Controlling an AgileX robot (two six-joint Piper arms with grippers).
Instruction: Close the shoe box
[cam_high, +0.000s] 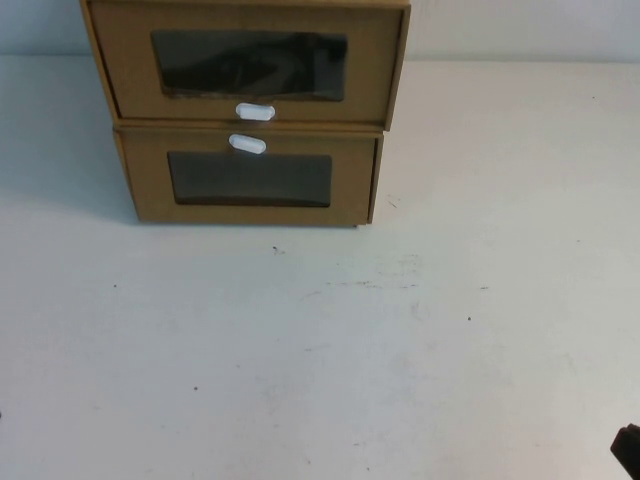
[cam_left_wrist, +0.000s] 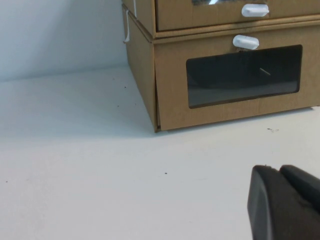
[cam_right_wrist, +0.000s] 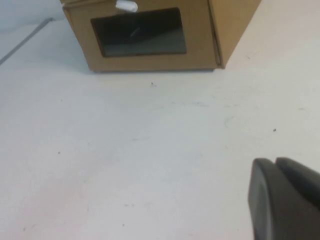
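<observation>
shoe box (cam_high: 245, 60) stacked on lower box (cam_high: 250, 178); left hand (cam_left_wrist: 285, 205) and right hand (cam_right_wrist: 285, 200) low over surface (cam_high: 320, 350), well apart from boxes, both closed.

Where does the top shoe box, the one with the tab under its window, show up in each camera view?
High view: the shoe box sits top centre, stacked on the lower box.
Left wrist view: only its bottom strip and white tab show, upper right.
Right wrist view: not in it.
Shared landmark: the lower box's tab.
</observation>
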